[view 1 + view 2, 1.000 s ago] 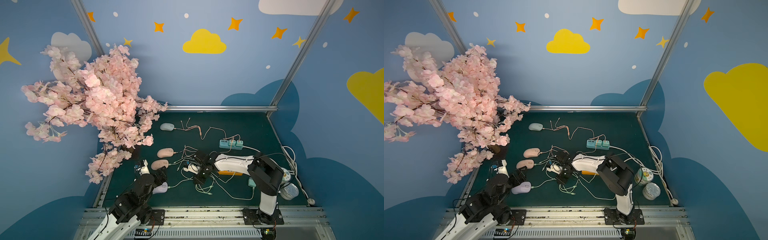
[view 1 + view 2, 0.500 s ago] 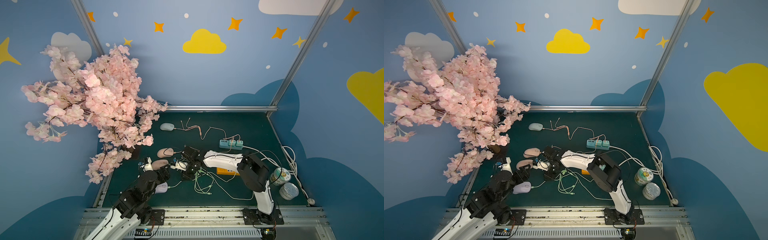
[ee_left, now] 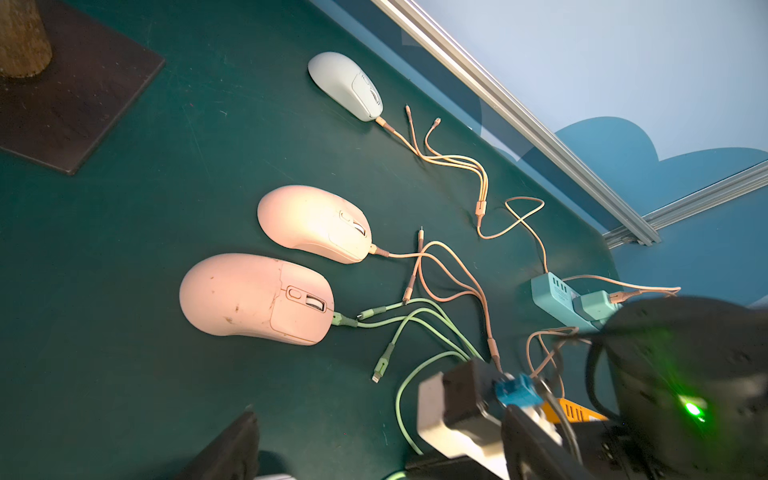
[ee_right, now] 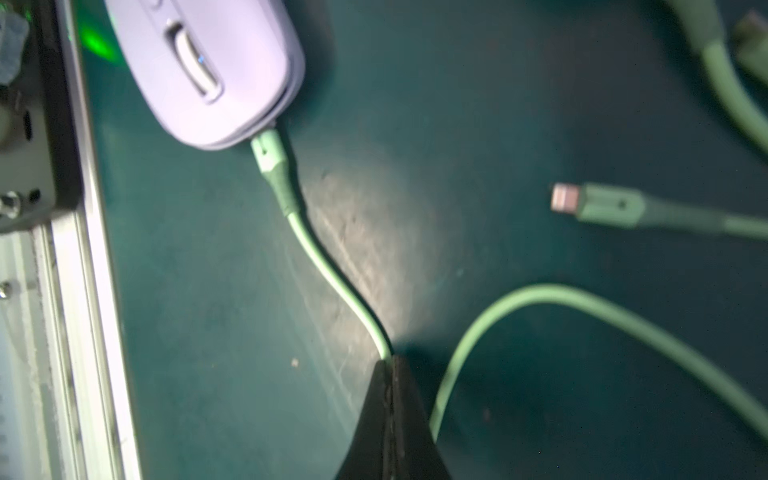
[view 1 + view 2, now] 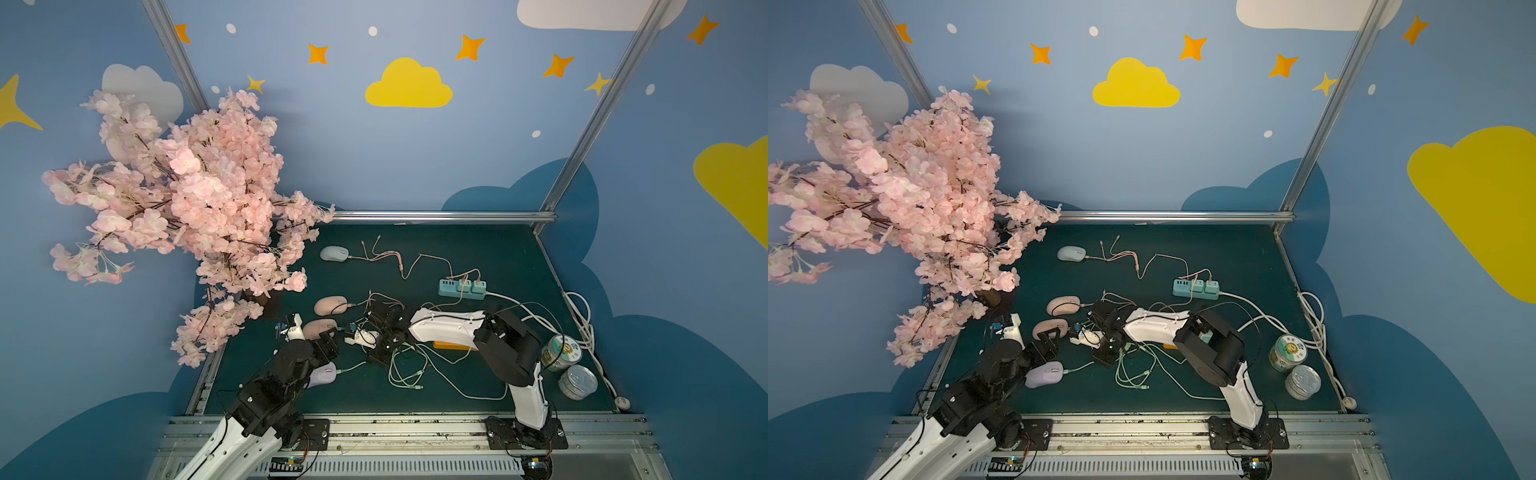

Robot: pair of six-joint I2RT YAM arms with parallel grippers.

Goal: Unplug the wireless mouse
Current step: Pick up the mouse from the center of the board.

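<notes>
1. Pink blossom tree (image 5: 187, 199), back-left; branches hang over the desk's left edge.
2. Dark green desk (image 5: 478, 249), cables strewn over the middle.
3. Right arm (image 5: 446, 328) reaches across toward the left. Right jaws are pressed together, pinching the green cable (image 4: 332, 270) a short way from the mouse. In the wrist view the cable runs into the seam between the fingers (image 4: 376, 440).
4. Left arm (image 5: 270, 390) comes in from the front-left corner. Left jaws are spread wide, nothing between them, and sit near the closer pink mouse (image 3: 253, 297); contact cannot be told.
5. Teal power strip (image 5: 461, 287), mid-right, with pink cables plugged in.
6. Two cans (image 5: 563, 353), right edge, just beside each other.
7. Purple mouse (image 5: 1045, 372) lies flat at front-left of the desk, partly hidden by the left arm in the top left view. The green plug (image 4: 272, 166) is seated in its front, not pulled out.
8. Second pink mouse (image 3: 313, 222) is just beside the first. Pale grey mouse (image 3: 345, 83) is farther back. Each has a cable attached.
9. Loose green connector (image 4: 598, 203) lies free on the desk near the pinched cable.
</notes>
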